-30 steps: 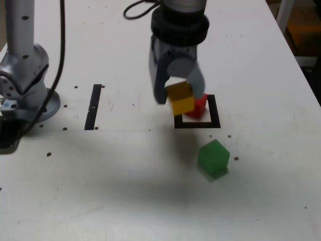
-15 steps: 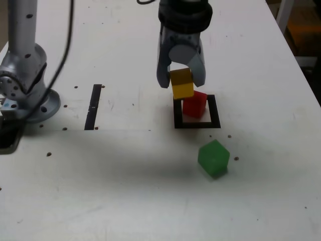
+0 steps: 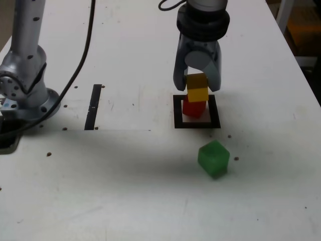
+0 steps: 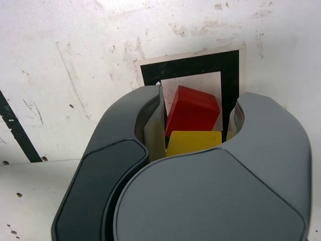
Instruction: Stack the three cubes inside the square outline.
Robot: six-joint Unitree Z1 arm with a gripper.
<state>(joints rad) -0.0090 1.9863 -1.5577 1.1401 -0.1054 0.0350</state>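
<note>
- The pincer point(image 3: 198, 88) is clamped on the yellow cube point(image 3: 197, 87), its jaws pressed against the cube's two sides, holding it directly above the red cube point(image 3: 193, 108); whether the two cubes touch I cannot tell.
- The red cube sits inside the square outline point(image 3: 196, 124), so it looks like the stack's base.
- To the near right in the exterior view, the green cube point(image 3: 214, 158) lies loose on the counter point(image 3: 125, 181), outside the outline, likely the last piece.

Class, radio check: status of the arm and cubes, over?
Gripper shut on yellow cube, above red cube in square outline. Green cube outside, clear.
</note>
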